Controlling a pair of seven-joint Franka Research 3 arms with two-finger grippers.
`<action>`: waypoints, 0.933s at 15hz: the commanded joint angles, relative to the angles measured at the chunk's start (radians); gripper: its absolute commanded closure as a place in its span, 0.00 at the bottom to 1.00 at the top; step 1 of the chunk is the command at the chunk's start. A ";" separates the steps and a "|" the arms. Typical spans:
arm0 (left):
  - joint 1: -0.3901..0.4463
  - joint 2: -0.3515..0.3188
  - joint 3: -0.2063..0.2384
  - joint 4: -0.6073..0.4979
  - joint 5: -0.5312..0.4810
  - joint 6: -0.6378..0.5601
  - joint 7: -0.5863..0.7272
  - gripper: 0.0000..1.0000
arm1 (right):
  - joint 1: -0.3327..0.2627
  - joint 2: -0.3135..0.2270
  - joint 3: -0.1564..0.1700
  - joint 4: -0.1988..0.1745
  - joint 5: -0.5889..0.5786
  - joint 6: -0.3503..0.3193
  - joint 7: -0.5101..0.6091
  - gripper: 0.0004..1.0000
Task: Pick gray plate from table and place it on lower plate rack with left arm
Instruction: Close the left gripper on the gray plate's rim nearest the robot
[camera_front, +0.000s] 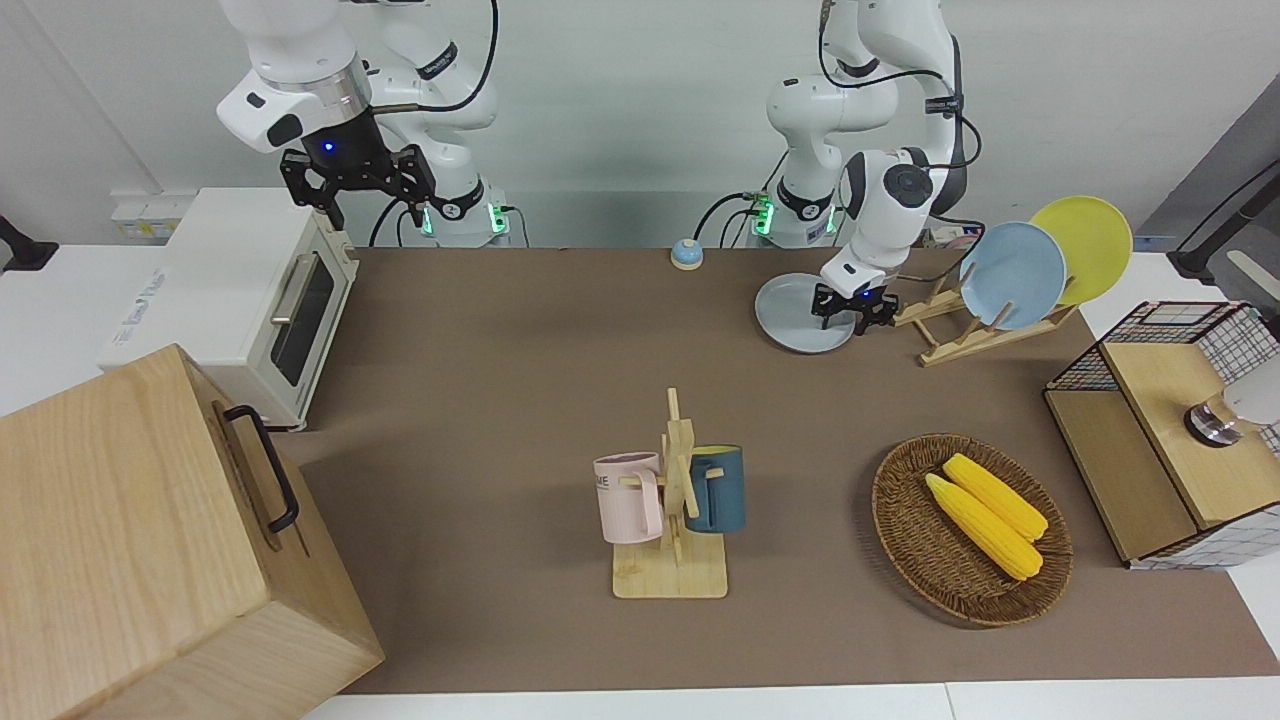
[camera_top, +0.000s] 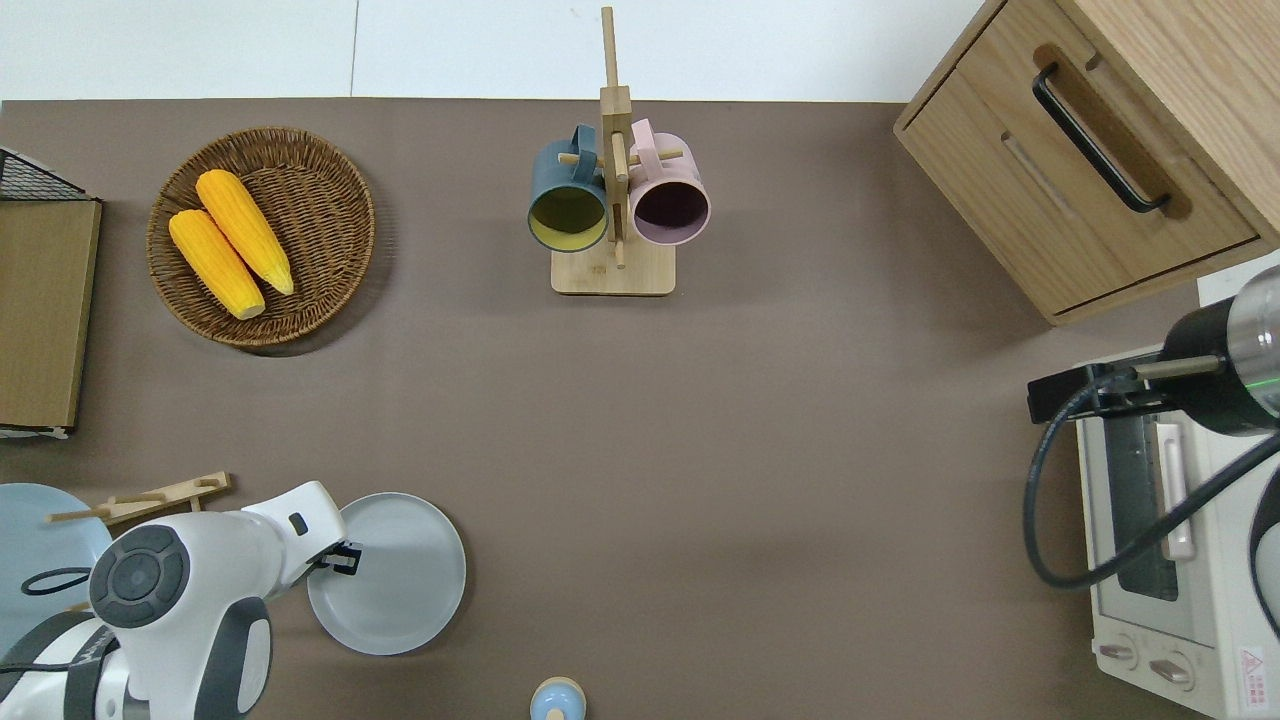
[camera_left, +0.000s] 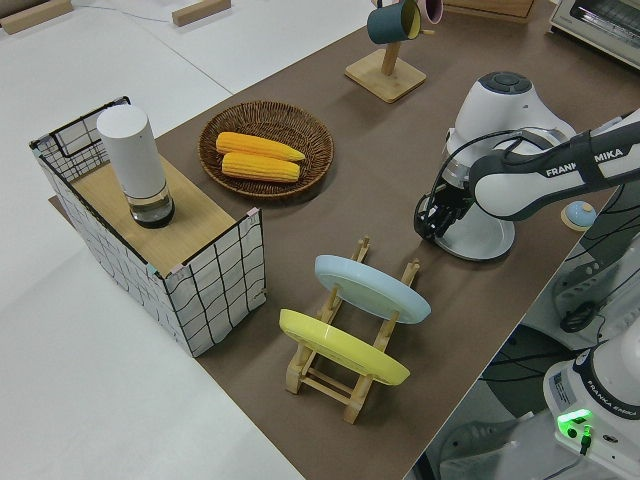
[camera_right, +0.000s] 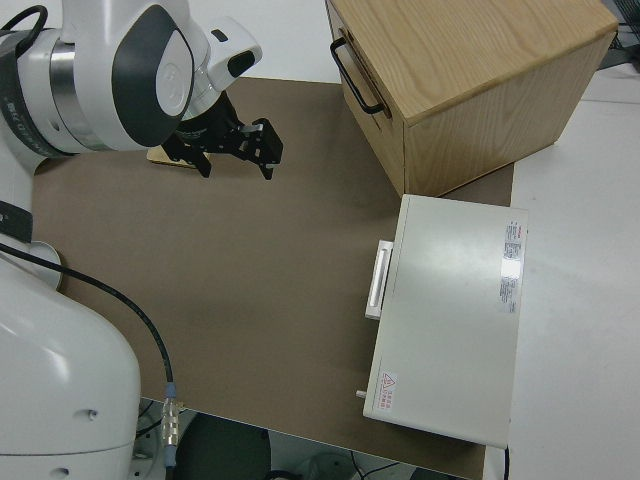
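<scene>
The gray plate (camera_front: 795, 315) (camera_top: 395, 580) lies flat on the brown mat, close to the robots, beside the lower plate rack (camera_front: 955, 335) (camera_left: 345, 375). That light-wood rack holds a sky-blue plate (camera_front: 1012, 275) and a yellow plate (camera_front: 1085, 245) leaning in its slots. My left gripper (camera_front: 852, 312) (camera_top: 343, 560) (camera_left: 437, 215) is low at the gray plate's rim, on the side toward the rack, its fingers apart. The left arm hides part of the rack in the overhead view. My right arm is parked, its gripper (camera_front: 358, 185) (camera_right: 235, 150) open and holding nothing.
A mug stand (camera_front: 672, 575) with a pink and a teal mug stands mid-table. A wicker basket (camera_front: 905, 545) holds two corn cobs. A toaster oven (camera_front: 290, 300) and a wooden drawer cabinet (camera_front: 130, 540) sit at the right arm's end, a wire crate (camera_front: 1235, 345) at the left arm's end.
</scene>
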 joint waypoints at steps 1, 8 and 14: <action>-0.024 0.010 0.003 -0.020 -0.007 0.016 0.000 1.00 | -0.007 -0.002 0.007 0.006 0.007 -0.014 0.000 0.01; -0.021 -0.060 0.007 -0.005 -0.006 -0.101 0.024 1.00 | -0.007 -0.002 0.007 0.006 0.007 -0.014 0.000 0.01; -0.019 -0.134 0.015 0.032 -0.006 -0.220 0.024 1.00 | -0.007 -0.002 0.007 0.006 0.007 -0.014 0.000 0.01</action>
